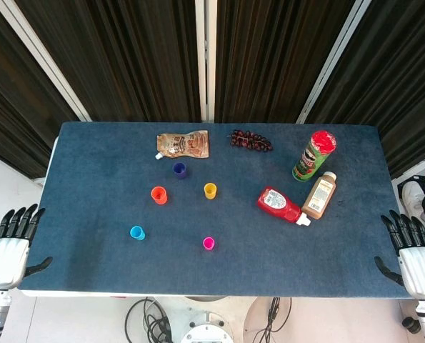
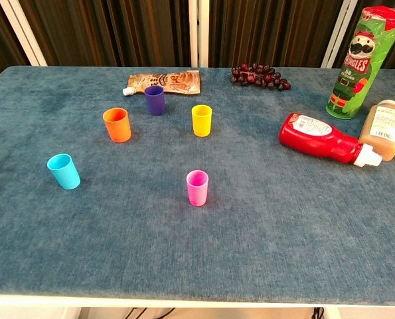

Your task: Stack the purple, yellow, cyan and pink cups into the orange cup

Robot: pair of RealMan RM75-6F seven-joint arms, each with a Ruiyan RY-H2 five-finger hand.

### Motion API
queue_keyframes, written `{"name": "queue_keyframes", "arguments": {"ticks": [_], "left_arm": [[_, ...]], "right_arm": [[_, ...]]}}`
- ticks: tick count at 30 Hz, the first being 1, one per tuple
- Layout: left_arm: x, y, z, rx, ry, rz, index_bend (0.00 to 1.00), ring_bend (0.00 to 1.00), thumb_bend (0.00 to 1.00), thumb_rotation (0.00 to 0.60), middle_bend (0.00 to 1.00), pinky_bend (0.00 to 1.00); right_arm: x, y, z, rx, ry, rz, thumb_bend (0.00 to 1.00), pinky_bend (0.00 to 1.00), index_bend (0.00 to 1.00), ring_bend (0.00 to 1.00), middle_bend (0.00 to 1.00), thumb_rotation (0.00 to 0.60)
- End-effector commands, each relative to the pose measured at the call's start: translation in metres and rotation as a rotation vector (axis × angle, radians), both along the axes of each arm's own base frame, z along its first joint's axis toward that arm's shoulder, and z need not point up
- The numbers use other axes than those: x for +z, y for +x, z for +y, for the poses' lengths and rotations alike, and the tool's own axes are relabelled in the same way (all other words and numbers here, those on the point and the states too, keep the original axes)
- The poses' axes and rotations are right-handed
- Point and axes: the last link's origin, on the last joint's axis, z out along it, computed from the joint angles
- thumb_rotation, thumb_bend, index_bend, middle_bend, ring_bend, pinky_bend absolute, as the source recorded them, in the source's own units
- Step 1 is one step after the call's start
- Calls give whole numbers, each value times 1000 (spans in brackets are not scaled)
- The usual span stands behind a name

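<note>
Five small cups stand upright and apart on the blue table (image 1: pixel 91 236): the orange cup (image 2: pixel 117 125) left of centre, the purple cup (image 2: pixel 155 100) just behind it beside a brown pouch (image 2: pixel 164 81), the yellow cup (image 2: pixel 202 120) to its right, the cyan cup (image 2: pixel 64 171) nearer on the left, and the pink cup (image 2: pixel 197 187) nearest the middle. The left hand (image 1: pixel 8 246) and right hand (image 1: pixel 412 254) sit off the near corners, fingers spread, holding nothing
</note>
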Motion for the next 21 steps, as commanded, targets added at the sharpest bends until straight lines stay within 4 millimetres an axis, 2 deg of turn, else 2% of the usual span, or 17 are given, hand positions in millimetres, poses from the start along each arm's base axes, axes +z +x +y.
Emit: {"name": "queue_keyframes", "arguments": {"ticks": [1,9,14,18,21], "left_arm": [[-4,0,3,-2,-9,-2,1,0,8,600,0,0],[-10,8,7,-23,-17,3,1,0,8,600,0,0],[-11,20,12,-51,-24,-5,1,0,8,600,0,0],[-6,41,28,-98,-57,-33,2,0,6,600,0,0],[-4,66,50,-158,-102,-55,2,0,5,600,0,0]], "right_arm": [[2,-1,1,0,-2,0,210,0,0,0,0,600],[10,-9,7,-8,-6,-6,210,0,0,0,0,600],[17,-14,12,-8,-17,-14,210,0,0,0,0,600],[18,-14,10,-8,-18,-19,211,0,0,0,0,600],[16,-13,9,0,-9,-16,210,0,0,0,0,600]]}}
